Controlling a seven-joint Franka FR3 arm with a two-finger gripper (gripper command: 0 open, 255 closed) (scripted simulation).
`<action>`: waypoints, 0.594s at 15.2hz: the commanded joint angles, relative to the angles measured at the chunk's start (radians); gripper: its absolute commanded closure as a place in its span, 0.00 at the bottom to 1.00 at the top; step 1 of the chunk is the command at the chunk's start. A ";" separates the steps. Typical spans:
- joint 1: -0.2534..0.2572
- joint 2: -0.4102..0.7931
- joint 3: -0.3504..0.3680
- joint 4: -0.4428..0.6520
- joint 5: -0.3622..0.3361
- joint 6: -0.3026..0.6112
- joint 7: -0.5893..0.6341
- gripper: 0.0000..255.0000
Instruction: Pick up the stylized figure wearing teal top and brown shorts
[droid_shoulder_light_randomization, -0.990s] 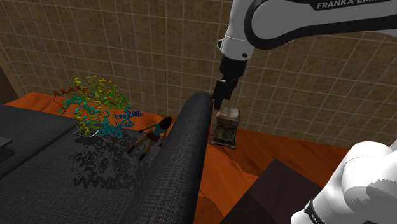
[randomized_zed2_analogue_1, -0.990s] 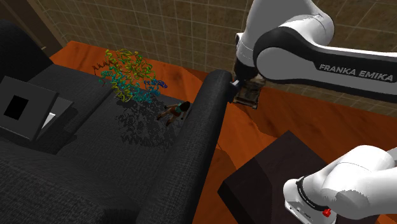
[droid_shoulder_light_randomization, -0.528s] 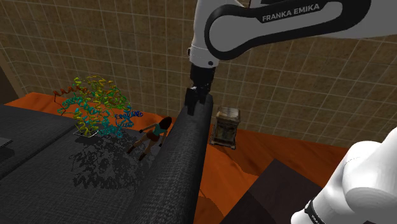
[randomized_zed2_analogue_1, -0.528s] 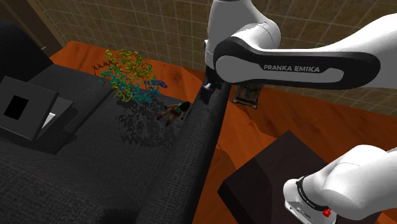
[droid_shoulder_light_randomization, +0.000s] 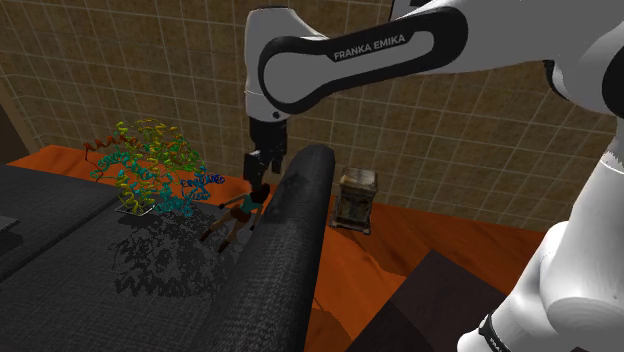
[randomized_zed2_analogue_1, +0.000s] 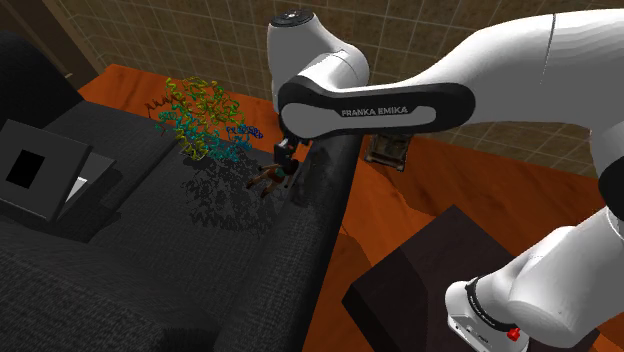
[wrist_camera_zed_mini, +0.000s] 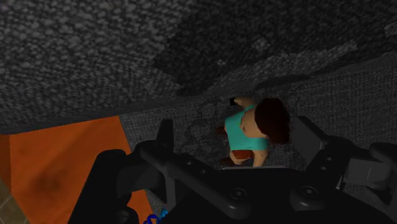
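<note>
The small figure (droid_shoulder_light_randomization: 238, 210) with dark hair, a teal top and brown shorts lies on the dark sofa seat (droid_shoulder_light_randomization: 130, 280), close beside the armrest (droid_shoulder_light_randomization: 290, 240). My black gripper (droid_shoulder_light_randomization: 259, 172) hangs just above the figure's head, pointing down. From the second exterior view the gripper (randomized_zed2_analogue_1: 287, 156) sits directly over the figure (randomized_zed2_analogue_1: 274, 177). Looking along the hand, the gripper (wrist_camera_zed_mini: 233, 128) is open: its fingers (wrist_camera_zed_mini: 167, 137) stand wide apart on either side of the figure (wrist_camera_zed_mini: 248, 130) and do not touch it.
A tangle of coloured ribbons (droid_shoulder_light_randomization: 150, 165) stands on the seat beyond the figure. The thick armrest rises right beside the gripper. A small tan box-like object (droid_shoulder_light_randomization: 357, 198) stands on the orange floor (droid_shoulder_light_randomization: 440, 235) past the armrest. A grey flat item (randomized_zed2_analogue_1: 45, 175) lies on the sofa.
The arm has swung toward the shoulder view's left, from above the tan object, across the armrest, to over the figure. The figure has not moved.
</note>
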 joint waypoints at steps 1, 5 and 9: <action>0.022 0.082 0.012 0.078 -0.029 -0.009 0.016 0.00; 0.044 0.159 0.016 0.131 -0.057 0.004 0.027 0.00; 0.045 0.172 0.013 0.095 -0.063 0.053 0.031 0.00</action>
